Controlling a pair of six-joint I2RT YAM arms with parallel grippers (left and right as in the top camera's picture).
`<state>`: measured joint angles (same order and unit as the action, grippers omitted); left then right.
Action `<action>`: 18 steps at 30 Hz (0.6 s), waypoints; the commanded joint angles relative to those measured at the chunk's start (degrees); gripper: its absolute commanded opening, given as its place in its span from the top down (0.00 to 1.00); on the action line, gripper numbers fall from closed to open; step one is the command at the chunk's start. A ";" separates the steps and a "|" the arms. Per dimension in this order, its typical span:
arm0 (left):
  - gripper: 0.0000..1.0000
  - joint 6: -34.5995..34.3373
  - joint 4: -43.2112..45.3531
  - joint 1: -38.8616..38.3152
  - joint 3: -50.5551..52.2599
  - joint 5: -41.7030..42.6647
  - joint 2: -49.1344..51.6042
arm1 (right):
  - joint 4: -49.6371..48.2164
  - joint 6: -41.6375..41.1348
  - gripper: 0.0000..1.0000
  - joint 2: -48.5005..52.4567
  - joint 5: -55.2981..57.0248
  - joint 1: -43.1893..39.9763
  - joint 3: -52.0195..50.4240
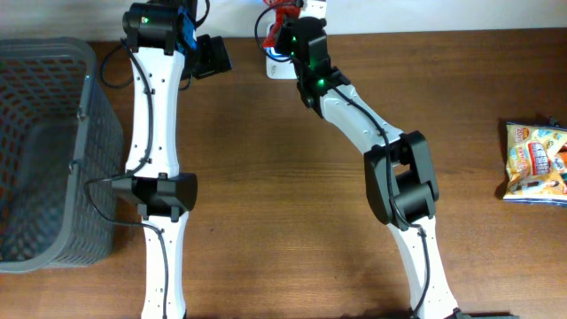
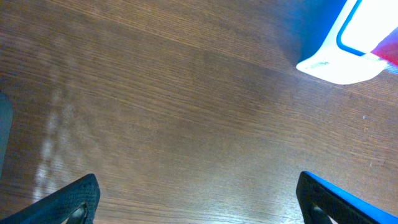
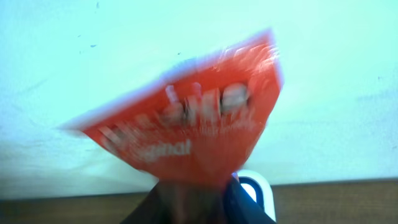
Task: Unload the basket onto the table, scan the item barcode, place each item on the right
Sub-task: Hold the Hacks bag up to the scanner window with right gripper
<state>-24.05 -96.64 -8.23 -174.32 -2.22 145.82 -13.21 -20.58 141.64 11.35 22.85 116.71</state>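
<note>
Red packet (image 3: 193, 124) is gripped in the right jaws, pinched at its lower edge. It is raised at the far edge of the surface (image 1: 266, 177), just above the white unit (image 2: 336, 67), which is taken to be the scanner. In the right wrist view the packet is smeared by motion, so the print is unreadable and no barcode can be made out on the visible face. The left jaws are spread wide and hold nothing; they are parked high over bare wood, with the scanner at the top right of their view.

Risks from here, as judged:
1. The grip is on a thin margin of floppy film. The packet could slip or be dropped behind the scanner if the wrist is turned fast.
2. The barcode side is not known. No read is obtained if the wrong face is presented.
3. The code may be missed if the packet is swept too quickly or the film is creased.
4. The scanner sits just below the jaws and could be knocked on descent.

1 snack bag (image 1: 536, 164) on the right and 1 grey basket (image 1: 44, 151) on the left lie well apart from the work.
</note>
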 commanded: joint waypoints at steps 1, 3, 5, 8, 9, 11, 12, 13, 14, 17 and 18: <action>0.01 0.55 -0.09 0.11 -0.04 -0.59 0.44 | -1.22 6.95 0.78 0.87 1.14 -0.11 0.94; 0.01 0.52 -0.09 0.11 -0.04 -0.59 0.44 | -1.20 8.20 0.79 1.46 1.18 -0.28 0.94; 0.01 0.55 -0.09 0.11 -0.04 -0.59 0.44 | -2.27 8.17 0.80 1.44 1.20 -0.46 0.96; 0.01 0.52 -0.07 0.11 -0.04 -0.59 0.44 | -4.31 8.33 0.75 -0.33 3.30 -0.81 0.96; 0.01 0.55 -0.09 0.11 -0.04 -0.59 0.44 | -2.05 8.33 0.65 -2.12 7.61 -0.81 0.96; 0.01 0.52 -0.09 0.11 -0.04 -0.59 0.44 | 3.96 8.33 0.59 -5.22 15.06 -0.70 0.96; 0.01 0.52 -0.09 0.11 -0.04 -0.59 0.44 | 10.75 8.33 0.42 -8.04 19.50 -0.70 0.96; 0.01 0.52 -0.09 0.11 -0.04 -0.59 0.44 | 17.49 8.33 0.35 -10.58 21.00 -0.72 0.96; 0.01 0.52 -0.09 0.11 -0.04 -0.59 0.44 | 24.98 8.28 0.33 -13.33 20.76 -0.74 0.96; 0.01 0.55 -0.07 0.11 -0.04 -0.59 0.44 | 47.45 8.13 0.29 -18.58 7.13 -0.76 0.96; 0.01 0.52 -0.07 0.11 -0.04 -0.59 0.44 | 51.76 8.13 0.28 -18.40 0.44 -0.83 0.92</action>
<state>-24.05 -96.73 -8.23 -174.32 -2.22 145.82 31.75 -12.19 125.95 24.49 22.24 117.43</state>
